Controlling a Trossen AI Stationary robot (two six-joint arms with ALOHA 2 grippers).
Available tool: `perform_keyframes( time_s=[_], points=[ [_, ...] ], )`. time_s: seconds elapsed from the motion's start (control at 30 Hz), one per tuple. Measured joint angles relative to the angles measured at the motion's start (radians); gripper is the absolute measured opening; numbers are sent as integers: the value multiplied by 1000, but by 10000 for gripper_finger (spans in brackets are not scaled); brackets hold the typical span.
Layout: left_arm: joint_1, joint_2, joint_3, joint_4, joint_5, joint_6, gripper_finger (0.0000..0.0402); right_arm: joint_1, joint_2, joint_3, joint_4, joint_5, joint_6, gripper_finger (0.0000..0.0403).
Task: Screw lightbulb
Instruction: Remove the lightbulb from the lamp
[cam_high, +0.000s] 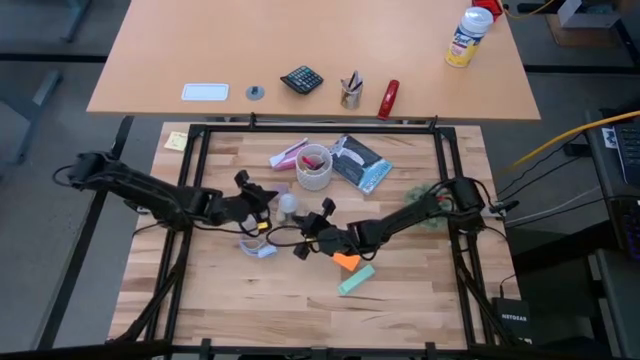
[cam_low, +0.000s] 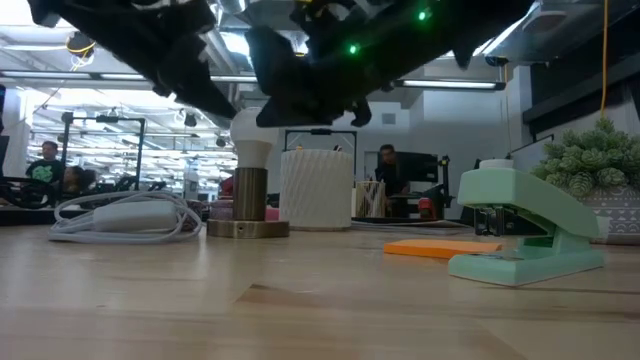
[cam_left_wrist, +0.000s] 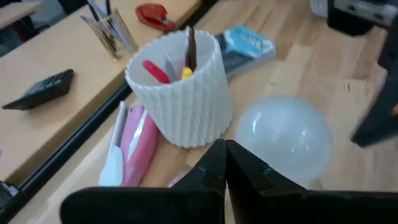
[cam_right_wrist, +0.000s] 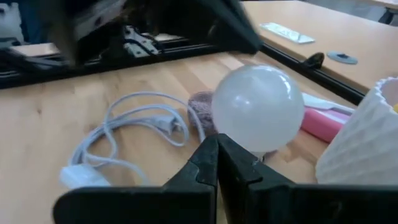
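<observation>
Lightbulb (cam_right_wrist: 258, 109) untouched; right gripper (cam_right_wrist: 217, 152) closed, empty.

The bulb (cam_right_wrist: 258, 110) is frosted white on a brass-coloured base (cam_low: 248, 205); the cup (cam_left_wrist: 180, 90) is white with a ribbed pattern; the cord (cam_right_wrist: 134, 134) white; the stapler (cam_low: 525, 232) mint green; the pad (cam_low: 440, 247) orange; the table (cam_high: 400, 305) pale wood grain.

Even overhead light, bright w/ soft shadows on the counter (cam_high: 230, 300). Low view: ceiling tubes glare upper left, arms silhouetted dark, green LEDs top centre. Wrist views blurred; near claw edges soft, lightbulb (cam_right_wrist: 258, 109) shows mild sheen.
</observation>
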Motion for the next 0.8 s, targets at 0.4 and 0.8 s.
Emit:
perform_keyframes(
  time_s=[0.4,0.8],
  points=[
    [-25,101,0,63,-10,-7,1,-44,7,0,7,7,-1,7],
    [-65,102,0,54,39,-46,1,-51,7,-2,-34,153,77,7]
  ],
)
